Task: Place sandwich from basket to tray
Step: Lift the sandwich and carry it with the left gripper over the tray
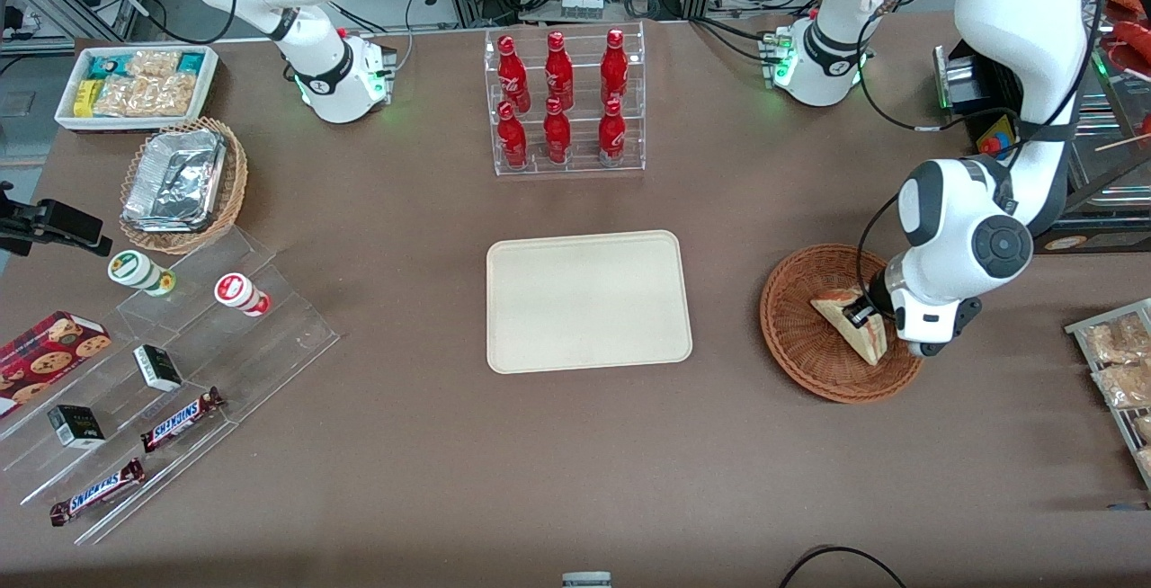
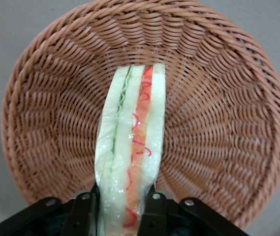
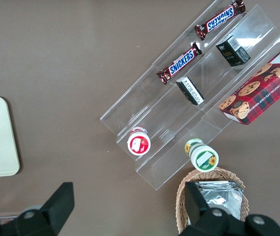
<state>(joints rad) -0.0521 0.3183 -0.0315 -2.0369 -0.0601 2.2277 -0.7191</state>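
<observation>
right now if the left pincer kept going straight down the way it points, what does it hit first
The sandwich: the left pincer already has a finger on each side of it, apparently closed on it. Under the sandwich is the woven floor of the basket, so pushing on would probably press the sandwich into the wicker.

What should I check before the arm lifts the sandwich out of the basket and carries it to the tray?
1. Gripper at the sandwich, one finger on each bread face: ok.
2. Grip firm enough to lift: cannot tell; the fingers touch the wrap, squeeze unseen.
3. Sandwich free of the basket weave: cannot tell; it rests in the bowl.
4. Tray bare for the drop: ok.
5. Path from basket to tray low and open: ok; the bottle rack stands farther from the front camera.
</observation>
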